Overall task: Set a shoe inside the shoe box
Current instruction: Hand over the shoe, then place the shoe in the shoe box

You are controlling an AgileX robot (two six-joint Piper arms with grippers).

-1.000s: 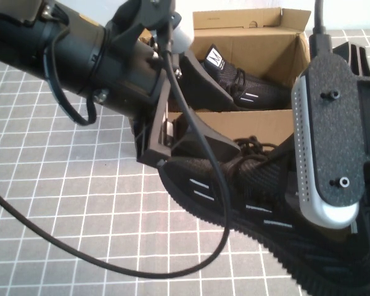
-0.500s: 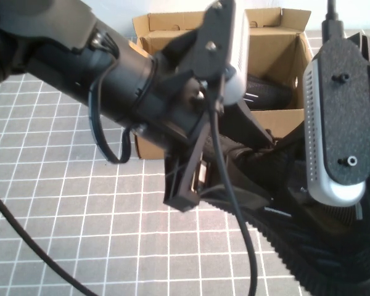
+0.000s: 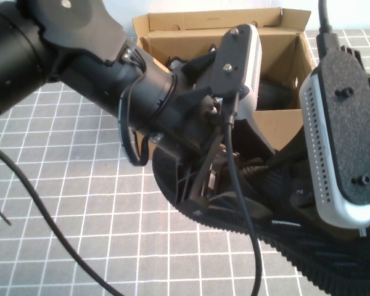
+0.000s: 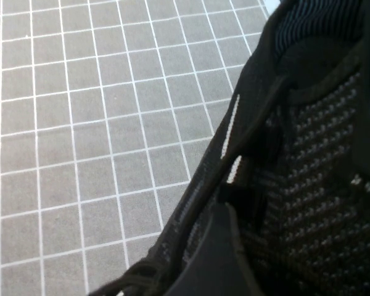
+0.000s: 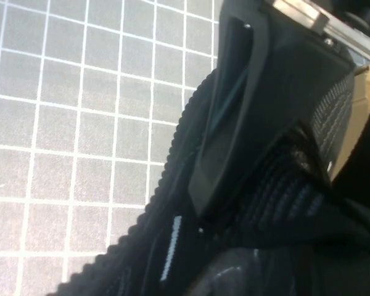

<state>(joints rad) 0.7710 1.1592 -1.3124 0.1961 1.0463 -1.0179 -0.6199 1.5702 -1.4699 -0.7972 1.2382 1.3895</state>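
Note:
The shoe (image 3: 253, 213), a black knit sneaker with thin white side stripes, is held up above the checked mat just in front of the shoe box (image 3: 203, 21). It fills the left wrist view (image 4: 296, 154) and the right wrist view (image 5: 283, 191). My left gripper (image 3: 231, 163) is open and low over the laced part, with one finger (image 4: 213, 253) against the shoe's side; that finger also shows in the right wrist view (image 5: 234, 105). My right gripper (image 3: 283, 161) is shut on the shoe's collar, mostly hidden under its wrist housing. The matching sneaker (image 3: 274, 95) lies inside the box.
The grey mat with white grid lines (image 3: 68, 203) spreads to the left and front. A black cable (image 3: 43, 216) loops over it at the left. The right arm's wrist housing (image 3: 339, 142) hides the shoe's heel end and the box's right front.
My left arm has swung from the box opening forward and down onto the shoe in front of the box. The right arm and the shoe have barely moved.

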